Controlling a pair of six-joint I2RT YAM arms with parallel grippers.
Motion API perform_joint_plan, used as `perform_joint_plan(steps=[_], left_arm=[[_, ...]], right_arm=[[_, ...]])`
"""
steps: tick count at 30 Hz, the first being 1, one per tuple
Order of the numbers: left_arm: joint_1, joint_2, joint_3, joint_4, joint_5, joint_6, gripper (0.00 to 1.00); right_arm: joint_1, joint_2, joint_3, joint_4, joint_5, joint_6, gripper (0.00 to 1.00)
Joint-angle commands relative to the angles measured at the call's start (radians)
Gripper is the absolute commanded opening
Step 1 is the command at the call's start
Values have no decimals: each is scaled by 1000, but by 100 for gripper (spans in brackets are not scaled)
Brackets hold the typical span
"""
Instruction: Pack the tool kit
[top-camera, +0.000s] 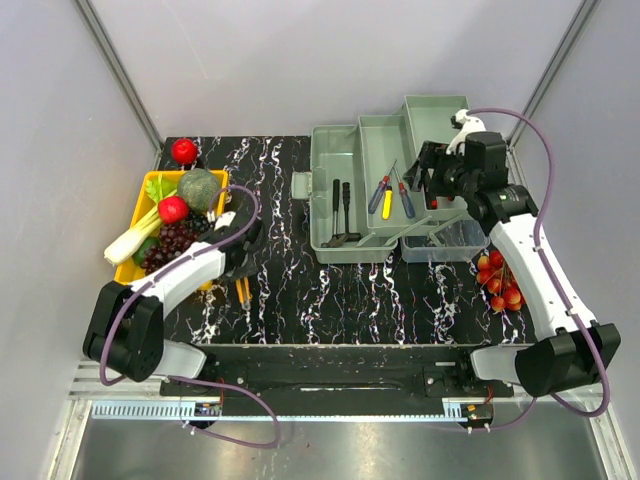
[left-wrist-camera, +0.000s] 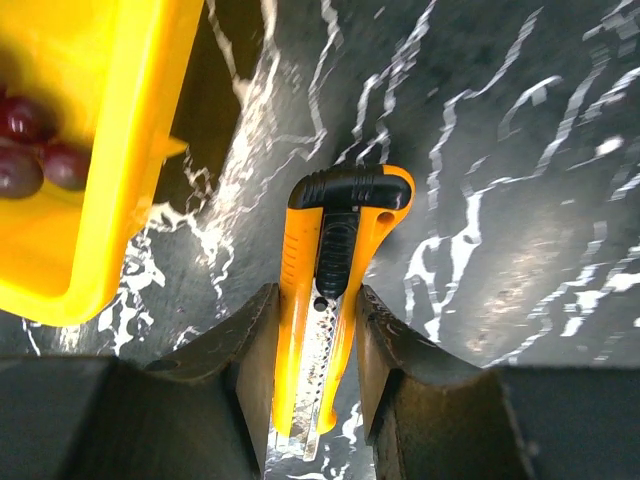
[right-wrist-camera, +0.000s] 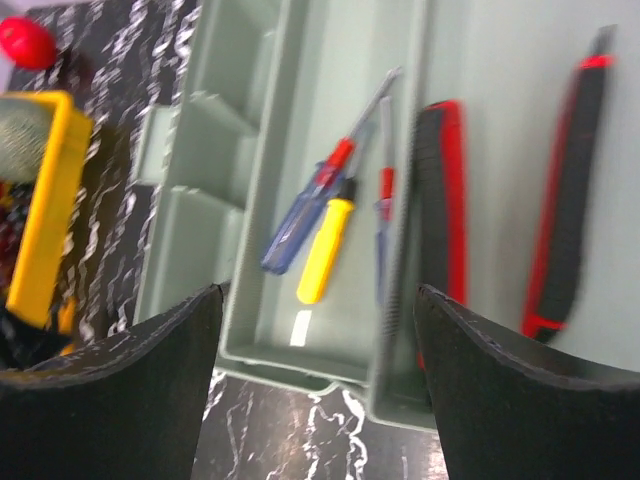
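The black marbled table (top-camera: 330, 290) bore an open grey-green toolbox (top-camera: 330, 150) at back right and a yellow tray (left-wrist-camera: 110, 150) at left. The right gripper (right-wrist-camera: 320, 300) hung spread wide and empty above the toolbox's screwdrivers (right-wrist-camera: 325, 240). The left gripper (left-wrist-camera: 318, 310) clamped the orange utility knife (left-wrist-camera: 345, 195), which it was lifting off the table beside the tray.

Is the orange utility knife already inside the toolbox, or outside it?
Outside. The utility knife is held just above the black table beside the yellow tray, between the fingers of the left gripper.
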Motion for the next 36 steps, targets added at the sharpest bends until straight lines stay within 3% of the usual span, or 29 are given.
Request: perform_joint_plan(steps=[1,6,13,17,22,31,36], left_arm=[[-2,-34,113,4,28,58,0],[-1,-72,214,-19,112,71,0],[-1,-152,418,7,255,83,0],[1,-207,484,136,356,57,0],[-1,-232,497,276,447,-41,0],[-4,-259,521,287,451,-86,0],[-8,-270,521,287,454,-98,0]], right_arm=[[72,-34,-29,106,-214,32,82],[217,-10,-63,179,-361,-23,86],[362,68,-81,346,-490,67,86],[428,105,-35,443,-464,136,86],[490,196,98,361,-366,132,84],[567,257,183,313,-211,118,80],[595,317,239,278,-197,116,74]])
